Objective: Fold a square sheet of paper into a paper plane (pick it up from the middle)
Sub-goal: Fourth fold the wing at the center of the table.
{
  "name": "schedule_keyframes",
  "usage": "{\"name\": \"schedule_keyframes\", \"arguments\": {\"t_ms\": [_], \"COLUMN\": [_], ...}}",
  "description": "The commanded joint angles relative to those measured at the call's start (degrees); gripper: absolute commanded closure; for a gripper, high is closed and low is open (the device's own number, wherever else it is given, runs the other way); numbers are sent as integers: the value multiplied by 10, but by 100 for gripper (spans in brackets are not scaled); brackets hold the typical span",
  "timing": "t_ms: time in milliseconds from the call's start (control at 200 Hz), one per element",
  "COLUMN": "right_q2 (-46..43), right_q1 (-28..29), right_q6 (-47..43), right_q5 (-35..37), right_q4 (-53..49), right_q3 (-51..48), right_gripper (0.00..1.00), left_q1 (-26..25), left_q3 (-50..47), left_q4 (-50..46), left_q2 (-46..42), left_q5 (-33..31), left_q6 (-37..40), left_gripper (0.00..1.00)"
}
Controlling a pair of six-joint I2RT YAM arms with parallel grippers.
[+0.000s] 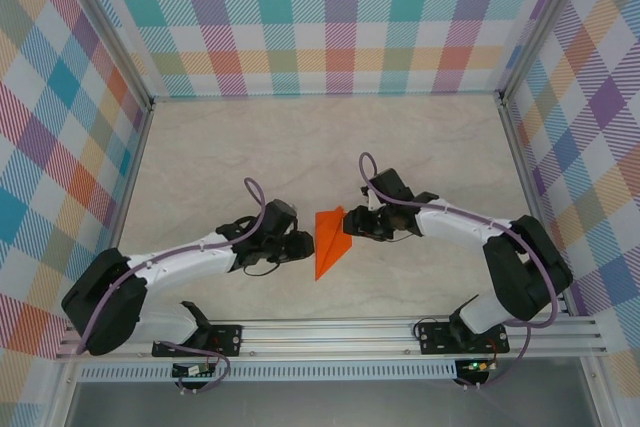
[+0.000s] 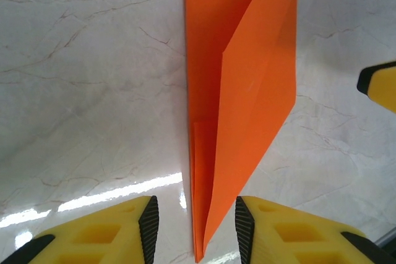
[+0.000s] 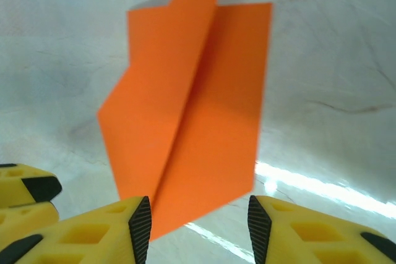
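The paper plane (image 1: 331, 240) lies on the table (image 1: 250, 147), its long axis running 12 to 6 o'clock, point toward 6. The left gripper (image 1: 302, 245) flanks it at 9 o'clock and the right gripper (image 1: 352, 223) at 2 — both have their fingers spread, hold nothing, and look about equally near.

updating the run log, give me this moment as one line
paper plane: orange, creased, on table | left hand: open, beside plane's left edge | right hand: open, facing plane
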Motion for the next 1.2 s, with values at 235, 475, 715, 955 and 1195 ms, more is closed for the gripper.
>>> {"name": "schedule_keyframes", "arguments": {"t_ms": [235, 475, 715, 955, 1195], "right_q2": [24, 60, 77, 97, 101], "right_q1": [-9, -8, -8, -9, -8], "right_q6": [51, 69, 75, 78, 90], "right_q5": [-41, -58, -76, -75, -100], "right_q4": [30, 58, 79, 82, 115], "right_q3": [-19, -17, -20, -19, -28], "right_gripper": [50, 51, 51, 52, 58], "left_q1": [2, -1, -3, -10, -19], "left_q3": [74, 97, 111, 129, 134], "left_q4": [-5, -17, -32, -60, -65], "left_q2": [119, 158, 181, 208, 224], "left_q5": [2, -10, -17, -28, -34], "left_q6": [29, 34, 42, 47, 49], "left_gripper": [58, 60, 63, 65, 68]}}
